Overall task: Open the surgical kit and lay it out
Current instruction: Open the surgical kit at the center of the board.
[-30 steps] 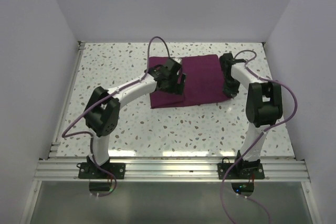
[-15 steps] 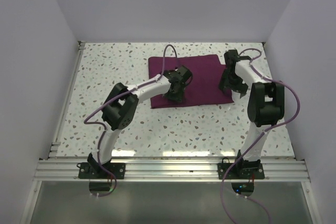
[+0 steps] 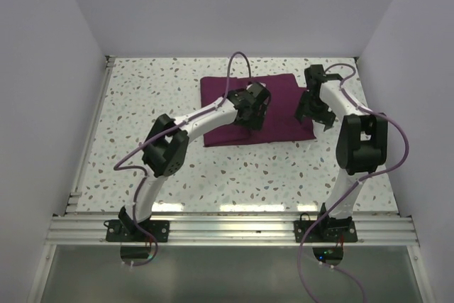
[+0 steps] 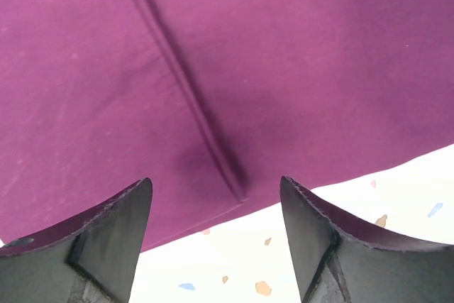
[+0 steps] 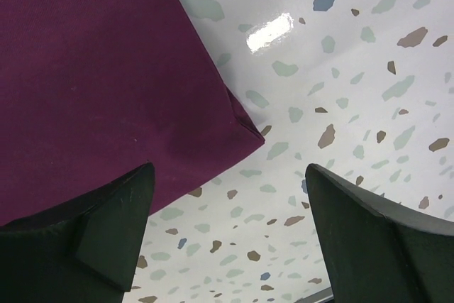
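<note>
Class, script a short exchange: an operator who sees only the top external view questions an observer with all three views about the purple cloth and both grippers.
Operator: From above, the left gripper hides part of the cloth. Is it gripping anything?
Observer: No. The left wrist view shows its fingers apart with nothing between them, in front of a folded ridge that ends near the cloth's edge.
Operator: And the right gripper?
Observer: Open too. In the right wrist view the cloth's corner lies between its fingers, one finger in front of cloth, the other in front of the bare table.
</note>
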Controlling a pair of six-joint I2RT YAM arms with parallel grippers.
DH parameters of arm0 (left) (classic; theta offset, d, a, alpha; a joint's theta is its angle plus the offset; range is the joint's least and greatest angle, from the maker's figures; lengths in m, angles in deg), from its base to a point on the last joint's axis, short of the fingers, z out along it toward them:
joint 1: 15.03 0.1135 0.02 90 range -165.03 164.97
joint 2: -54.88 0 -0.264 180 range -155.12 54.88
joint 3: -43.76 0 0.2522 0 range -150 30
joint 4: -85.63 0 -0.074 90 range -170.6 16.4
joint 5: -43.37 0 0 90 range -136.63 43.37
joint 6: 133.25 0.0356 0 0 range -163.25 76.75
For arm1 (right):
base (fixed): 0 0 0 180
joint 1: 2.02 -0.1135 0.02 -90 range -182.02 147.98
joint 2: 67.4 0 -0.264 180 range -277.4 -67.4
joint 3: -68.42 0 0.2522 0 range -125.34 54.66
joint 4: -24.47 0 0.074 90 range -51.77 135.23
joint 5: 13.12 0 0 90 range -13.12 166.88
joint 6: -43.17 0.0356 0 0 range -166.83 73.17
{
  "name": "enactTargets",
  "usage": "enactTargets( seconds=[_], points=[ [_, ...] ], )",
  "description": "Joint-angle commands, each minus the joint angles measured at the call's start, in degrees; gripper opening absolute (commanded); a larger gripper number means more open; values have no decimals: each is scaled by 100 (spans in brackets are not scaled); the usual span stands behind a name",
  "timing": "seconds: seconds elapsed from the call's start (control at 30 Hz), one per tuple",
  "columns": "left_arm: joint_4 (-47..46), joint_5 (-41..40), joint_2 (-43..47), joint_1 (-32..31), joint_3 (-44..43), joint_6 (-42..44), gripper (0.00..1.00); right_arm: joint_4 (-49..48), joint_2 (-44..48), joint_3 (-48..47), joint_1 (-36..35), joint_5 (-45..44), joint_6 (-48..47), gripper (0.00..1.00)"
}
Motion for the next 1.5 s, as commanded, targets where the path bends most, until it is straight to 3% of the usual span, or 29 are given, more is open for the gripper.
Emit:
enactTargets(
  seconds=[0.0,0.23,0.37,0.4,0.6,0.63,0.67,0.87,0.93,1.03,1.07,1.13,1.17,1.23,1.37,1.47],
  points=[
    [142,-74,-276,-52,-276,30,75,164,411,-113,-19,22,-9,91],
    [405,-302,-663,-61,-512,29,55,225,446,-130,-19,40,-105,90],
    [590,-407,-813,-61,-793,38,0,269,429,-200,-2,22,-132,90],
    [686,-425,-787,-61,-873,30,0,287,411,-227,-10,31,-141,90],
    [828,-540,72,79,-1164,-84,0,454,280,-700,-10,22,-211,89],
    [758,-496,258,123,-946,-111,3,480,210,-771,-10,13,-211,89],
    [662,-322,442,237,-804,-137,19,515,166,-833,-10,-4,-211,89],
    [-112,286,1586,650,505,-269,27,752,-195,-1439,-2,-4,-167,89],
    [-349,382,1832,739,961,-252,21,796,-291,-1667,-10,-31,-150,89],
    [-359,313,2043,958,1383,-304,1,902,-458,-1993,-10,-39,-150,89],
    [-376,330,2113,1098,1499,-313,1,972,-502,-2089,-10,-39,-150,89],
    [-735,487,2342,1187,1884,-77,15,1025,-652,-2327,-19,-31,-132,90],
    [-1015,636,2403,1179,1965,72,42,1060,-696,-2388,-10,-22,-132,90],
    [-1115,734,2334,1144,1966,179,63,1095,-784,-2538,-10,13,-114,90],
    [-712,481,1511,732,1229,153,70,1201,-767,-2591,-19,57,-114,90],
    [-361,130,904,450,517,-22,70,1096,-504,-2145,-19,40,-158,90]
  ],
)
